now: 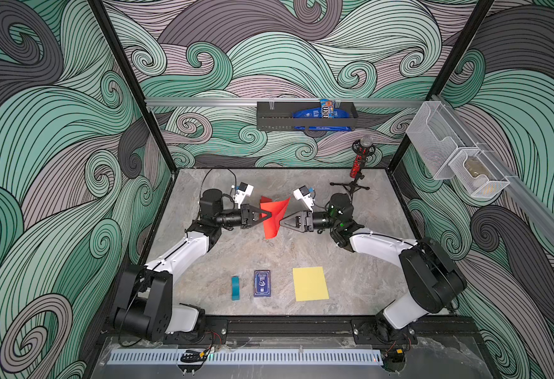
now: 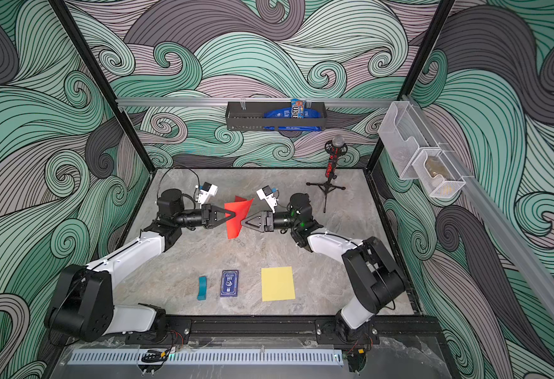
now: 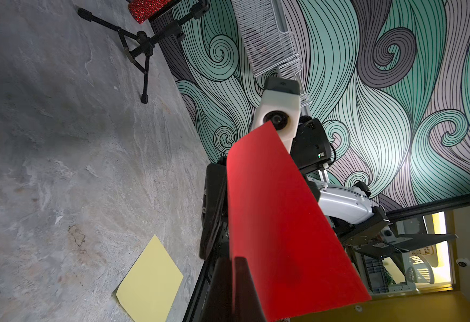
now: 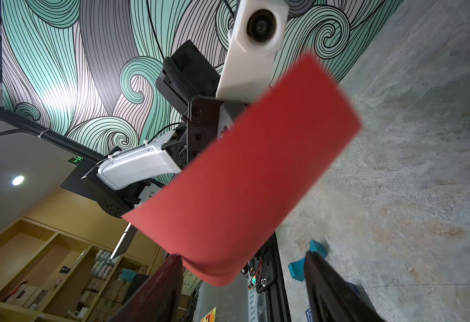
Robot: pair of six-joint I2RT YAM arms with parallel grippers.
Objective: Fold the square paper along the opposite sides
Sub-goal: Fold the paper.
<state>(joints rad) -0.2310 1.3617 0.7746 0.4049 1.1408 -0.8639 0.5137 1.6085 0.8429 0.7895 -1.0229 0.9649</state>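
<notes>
Red paper held up between the two arms, over the middle of the table.
Left gripper is pressed together on the sheet's edge; the sheet stands roughly upright and curls. Right gripper is spread: in the right wrist view its fingers stand well apart, with the sheet's bent edge just beside one of them. I cannot tell whether they touch. A yellow sheet lies flat near the table's front.

Blue snack packet shows "m&m"; card box print illegible.
</notes>
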